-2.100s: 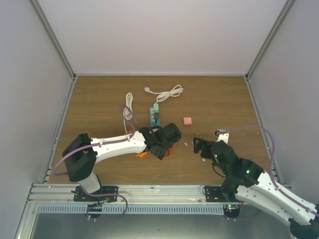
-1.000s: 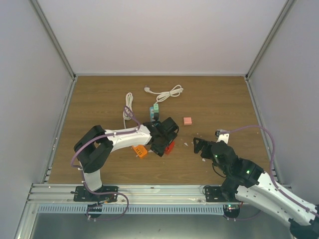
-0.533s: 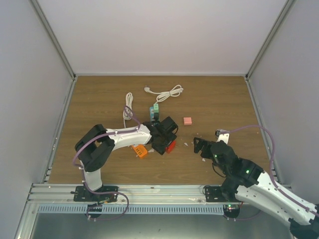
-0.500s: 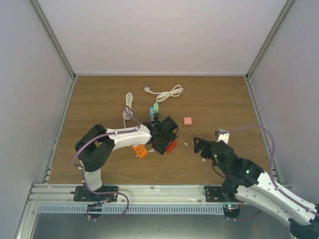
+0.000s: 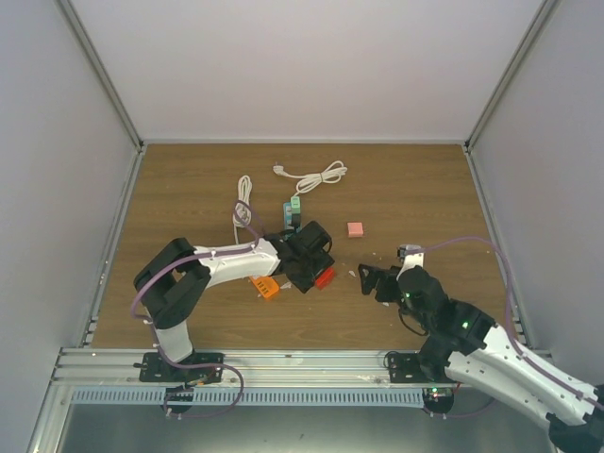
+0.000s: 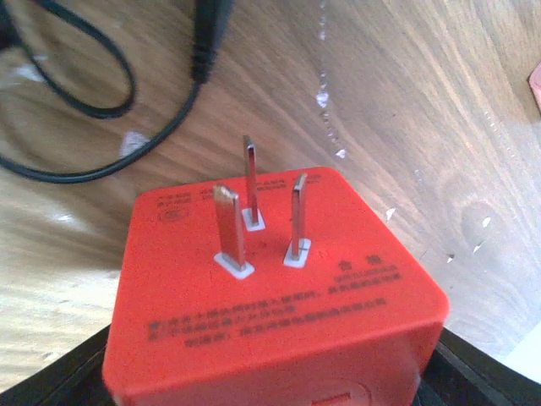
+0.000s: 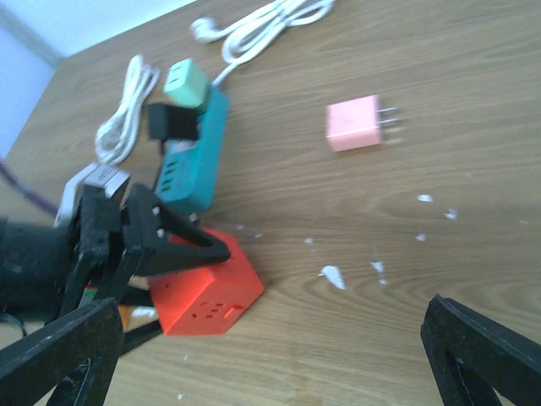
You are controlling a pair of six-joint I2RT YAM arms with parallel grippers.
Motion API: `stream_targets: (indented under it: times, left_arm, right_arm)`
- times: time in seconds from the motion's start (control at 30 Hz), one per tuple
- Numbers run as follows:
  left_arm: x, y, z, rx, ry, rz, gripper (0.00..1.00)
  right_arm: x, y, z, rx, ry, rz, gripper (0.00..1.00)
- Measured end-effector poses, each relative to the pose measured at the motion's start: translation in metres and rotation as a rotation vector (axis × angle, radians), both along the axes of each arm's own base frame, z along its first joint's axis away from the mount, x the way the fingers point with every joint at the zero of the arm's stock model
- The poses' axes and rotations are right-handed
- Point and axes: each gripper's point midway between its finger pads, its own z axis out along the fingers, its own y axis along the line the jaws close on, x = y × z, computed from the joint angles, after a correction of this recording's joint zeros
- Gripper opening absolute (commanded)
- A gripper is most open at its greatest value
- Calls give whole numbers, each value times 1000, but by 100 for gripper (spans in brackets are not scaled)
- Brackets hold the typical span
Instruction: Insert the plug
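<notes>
Left gripper (image 5: 316, 272) clamped on a red cube adapter (image 5: 324, 277); right gripper (image 5: 370, 281) spread wide.
Right arm reaches from lower right toward centre, jaws apart above bare table (image 5: 425, 189). Left arm folds in from lower left, its fingers closed on the cube, prongs facing its wrist camera, a black wire (image 6: 76, 161) looping behind. Just above, the plug (image 5: 291, 221) sits on the teal power strip (image 7: 199, 161) beside a mint adapter (image 7: 186, 82). A pink adapter (image 5: 355, 229) lies alone right of centre; white cords (image 5: 311, 176) lie farthest.
</notes>
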Motion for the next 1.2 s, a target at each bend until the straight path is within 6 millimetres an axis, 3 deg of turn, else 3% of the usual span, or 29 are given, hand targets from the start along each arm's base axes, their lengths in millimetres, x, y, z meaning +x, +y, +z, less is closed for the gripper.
stream_targets:
  times: [0.13,0.33,0.43,0.6,0.73,0.83,0.9,1.0,1.07,1.2]
  left_arm:
    - [-6,13,11,26,-32,-38,38]
    - [1,36,77,-42,-189,-73,38]
    - [6,64,101,-71,-260,-51,38]
    - [7,109,106,-63,-297,-11,38]
    - [6,139,107,-54,-293,1,38]
    - [10,156,116,-64,-312,5,38]
    - [10,165,121,-78,-326,-3,38]
    - [7,173,126,-97,-336,-32,38]
    - [3,172,129,-116,-342,-64,38]
    - [-9,168,138,-159,-359,-130,38]
  right_arm:
    - [-4,25,2,-5,-40,164,100]
    - [-11,54,11,-37,-111,337,97]
    - [-19,71,13,-79,-141,423,97]
    - [-39,107,26,-179,-245,545,98]
    - [-69,141,32,-330,-412,635,100]
    - [-85,166,23,-494,-513,691,100]
    - [-86,178,12,-614,-553,705,100]
    - [-82,188,-1,-748,-624,721,100]
    - [-84,192,0,-758,-716,751,100]
    - [-89,178,8,-681,-912,837,100]
